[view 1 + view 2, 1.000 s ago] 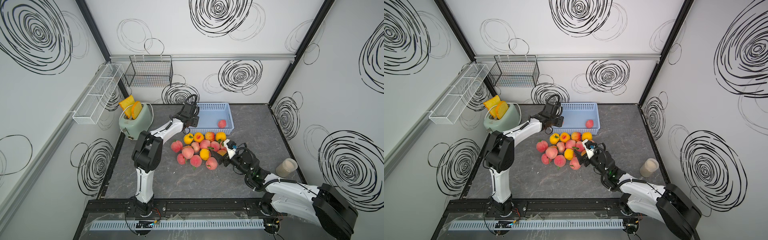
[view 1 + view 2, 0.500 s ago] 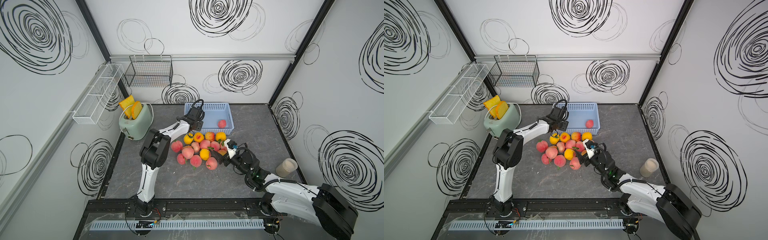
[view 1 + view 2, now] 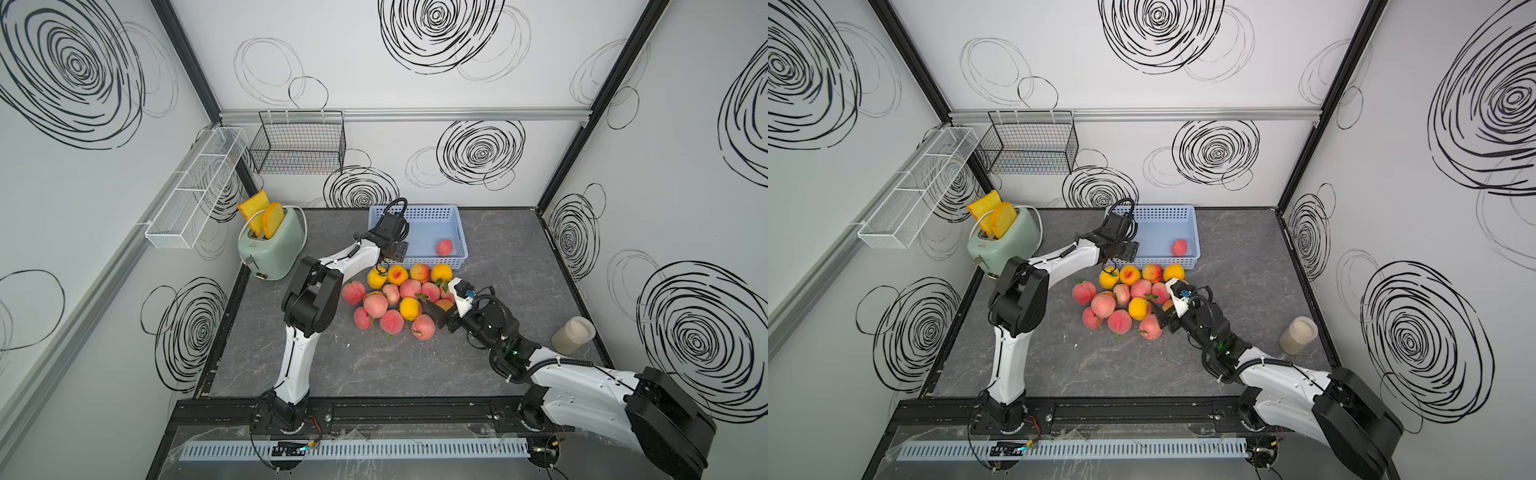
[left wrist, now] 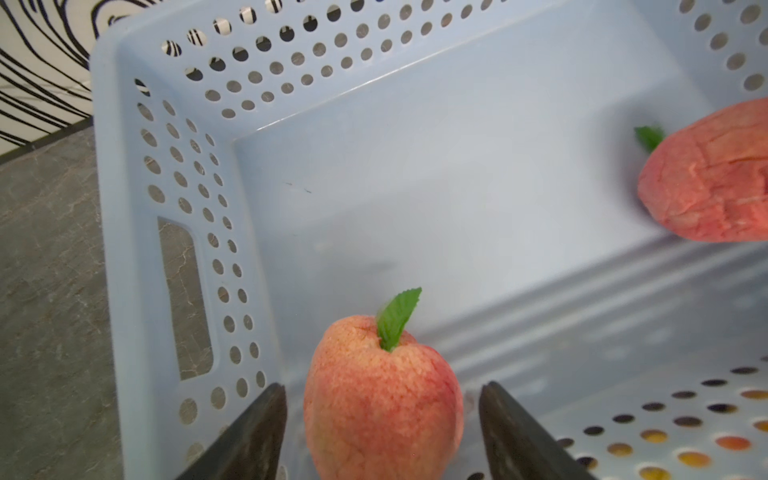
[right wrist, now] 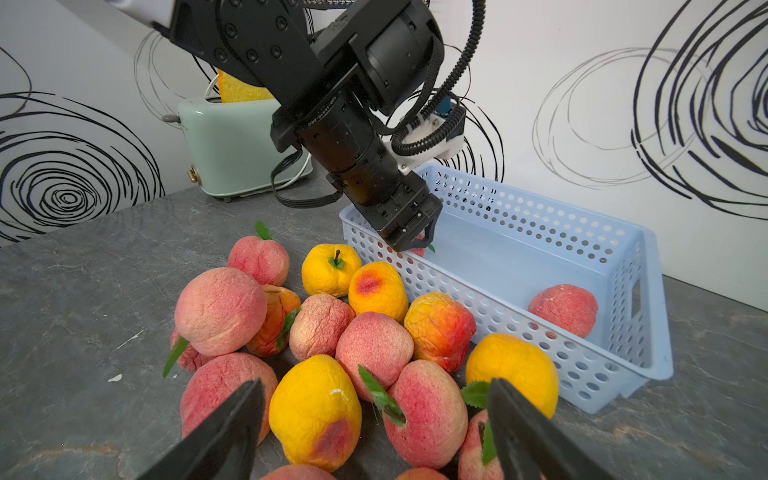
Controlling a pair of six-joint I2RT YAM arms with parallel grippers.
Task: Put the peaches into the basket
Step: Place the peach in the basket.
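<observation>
Standing by the grey marbled tabletop (image 3: pixel 374 365), I see the left gripper (image 3: pixel 397 251) over the blue basket (image 3: pixel 428 212), jaws parted, a peach (image 4: pixel 382 407) between them with a gap on each side. A second peach (image 3: pixel 444 247) lies at the basket's other end. The right gripper (image 5: pixel 376 385) gapes wide over the pile (image 3: pixel 390 293) just beside the basket, gripping nothing. White walls (image 3: pixel 540 83) carry black swirls; a toaster (image 3: pixel 270 245) and a jar (image 3: pixel 572 334) stand at opposite edges.

White print on the left arm's black wrist housing (image 5: pixel 337 124) is too small to read.
</observation>
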